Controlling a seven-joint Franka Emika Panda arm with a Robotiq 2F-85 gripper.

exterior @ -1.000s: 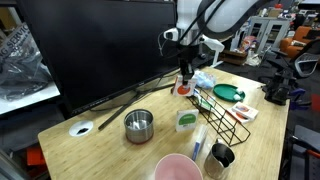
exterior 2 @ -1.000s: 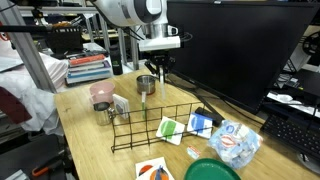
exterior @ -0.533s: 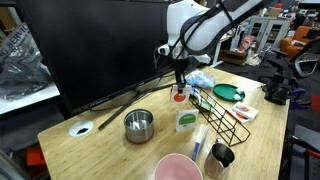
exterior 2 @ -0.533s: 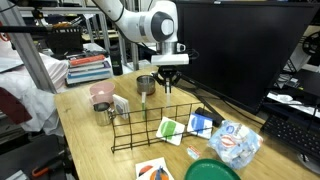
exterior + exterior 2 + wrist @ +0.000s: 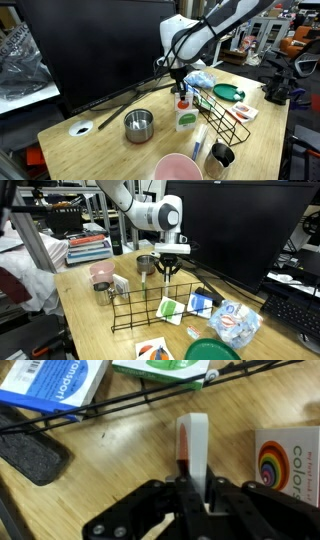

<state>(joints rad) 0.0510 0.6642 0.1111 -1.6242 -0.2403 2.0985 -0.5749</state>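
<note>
Gripper (image 5: 197, 488): jaws pressed together, pinching an upright white-and-red piece (image 5: 193, 440) over the table (image 5: 110, 470). Just beyond runs a wire of the rack (image 5: 120, 405); a colour box (image 5: 290, 460) lies to one side, apart. Change: within the last second the arm has lowered the piece toward the table, near the pot (image 5: 138, 125). The grip has held throughout.
</note>
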